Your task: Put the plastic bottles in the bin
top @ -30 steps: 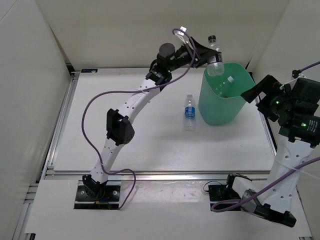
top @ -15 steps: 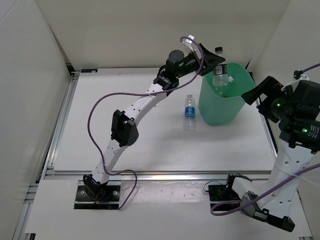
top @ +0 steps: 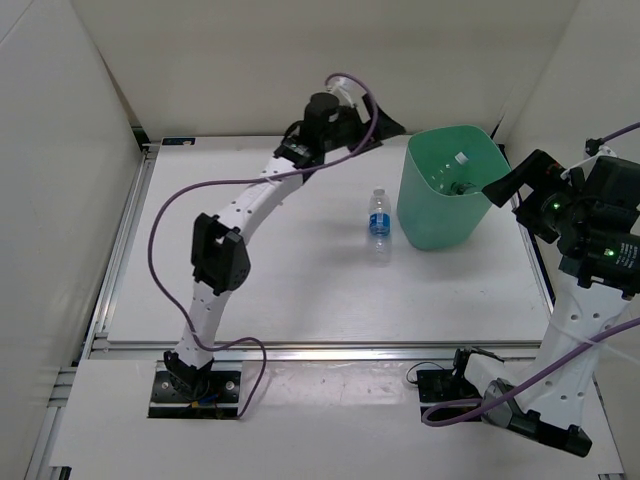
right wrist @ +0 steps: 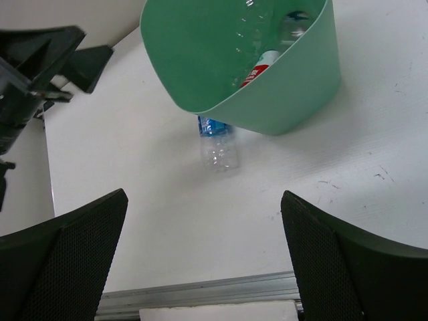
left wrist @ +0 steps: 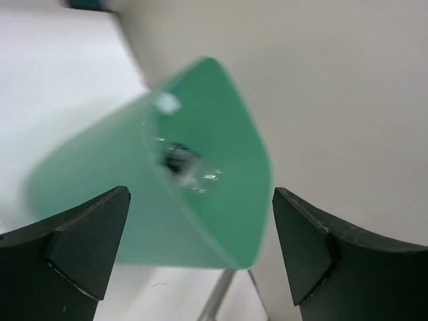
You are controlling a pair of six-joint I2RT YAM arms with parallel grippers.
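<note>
The mint-green bin stands at the back right of the table. Clear plastic bottles lie inside it; the right wrist view shows a red-labelled one against the bin's wall. A blue-labelled bottle lies on the table just left of the bin, also seen in the right wrist view. My left gripper hangs open and empty beside the bin's upper left rim. My right gripper stands open and empty at the bin's right side.
White walls enclose the table on the left, back and right. An aluminium rail runs along the near edge. The left arm's purple cable loops over the left half of the table.
The left gripper opened over the bin and let its bottle drop inside, then drew back to the left of the rim. The right arm has stayed put.
</note>
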